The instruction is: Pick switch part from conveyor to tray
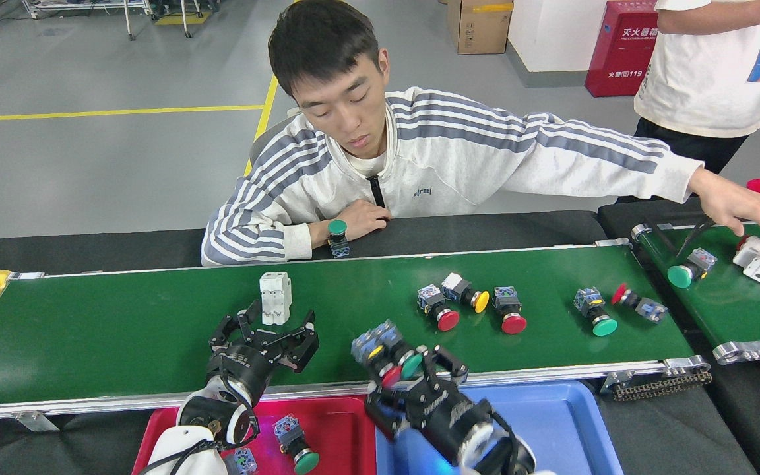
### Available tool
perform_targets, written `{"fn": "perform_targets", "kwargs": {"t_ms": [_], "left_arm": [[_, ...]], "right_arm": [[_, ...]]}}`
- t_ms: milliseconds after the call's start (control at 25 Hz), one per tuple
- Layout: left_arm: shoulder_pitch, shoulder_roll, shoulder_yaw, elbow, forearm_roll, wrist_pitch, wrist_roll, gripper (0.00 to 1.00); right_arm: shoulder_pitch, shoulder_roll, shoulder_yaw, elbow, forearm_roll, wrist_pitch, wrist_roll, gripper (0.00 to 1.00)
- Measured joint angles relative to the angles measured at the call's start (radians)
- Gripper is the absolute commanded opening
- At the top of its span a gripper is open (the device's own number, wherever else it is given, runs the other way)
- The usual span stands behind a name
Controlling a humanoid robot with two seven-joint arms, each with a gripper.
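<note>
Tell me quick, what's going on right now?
Right gripper shut on two switches, red and green, over the belt edge. Left gripper open, by the white block. Blue tray below, partly blocked by the right gripper.

Red cabinet, far right by the wall: white Chinese characters in two lines, the lower line ending in the digits "119". Seated person's striped jacket: small dark chest logo, too small to read. Left gripper: white lettering on its body, illegible.
</note>
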Motion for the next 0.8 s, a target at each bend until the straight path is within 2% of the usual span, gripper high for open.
{"fn": "perform_targets", "kwargs": {"t_ms": [80, 120, 160, 240, 280, 361, 441, 521, 601, 641, 721, 801], "left_arm": [[-0.027, 0.003, 0.0, 0.04, 0.0, 0.03, -0.001, 0.99], [-0.032, 0.005, 0.0, 0.053, 0.0, 0.046, -0.002, 0.92], [-0.032, 0.006, 0.0, 0.06, 0.0, 0.062, -0.003, 0.72], [-0.03, 0.007, 0.0, 0.064, 0.001, 0.084, 0.001, 0.14], [-0.024, 0.008, 0.002, 0.064, 0.007, 0.089, 0.004, 0.06], [-0.006, 0.009, 0.021, 0.065, 0.024, 0.092, 0.012, 0.0], [0.012, 0.01, 0.051, 0.064, 0.04, 0.094, 0.04, 0.0], [0.027, 0.017, 0.06, 0.059, 0.042, 0.096, 0.067, 0.0], [0.043, 0.031, 0.06, 0.047, 0.042, 0.095, 0.08, 0.0], [0.052, 0.035, 0.06, 0.037, 0.042, 0.095, 0.084, 0.0], [0.088, 0.037, 0.057, -0.01, 0.042, 0.098, 0.087, 0.0], [0.16, 0.037, 0.04, -0.127, 0.042, 0.081, 0.088, 0.0]], "right_arm": [[0.001, 0.008, 0.051, -0.003, 0.0, -0.033, 0.0, 1.0], [0.001, 0.01, 0.061, -0.004, 0.0, -0.041, 0.0, 1.0], [0.001, 0.011, 0.063, -0.004, 0.0, -0.047, 0.0, 1.0], [0.0, 0.011, 0.063, -0.005, 0.0, -0.052, 0.0, 1.0], [0.0, 0.011, 0.062, -0.008, -0.001, -0.052, 0.0, 1.0], [0.008, 0.011, 0.028, -0.025, -0.007, -0.057, 0.0, 1.0], [0.043, 0.014, -0.106, -0.046, -0.026, -0.015, -0.002, 1.0], [0.092, 0.022, -0.232, -0.059, -0.042, 0.097, -0.032, 1.0], [0.146, 0.02, -0.275, -0.065, -0.048, 0.244, -0.115, 1.0], [0.167, 0.009, -0.283, -0.065, -0.049, 0.318, -0.147, 1.0], [0.176, -0.051, -0.305, -0.065, -0.054, 0.414, -0.184, 1.0], [0.176, -0.078, -0.325, -0.065, -0.056, 0.482, -0.196, 1.0]]}}
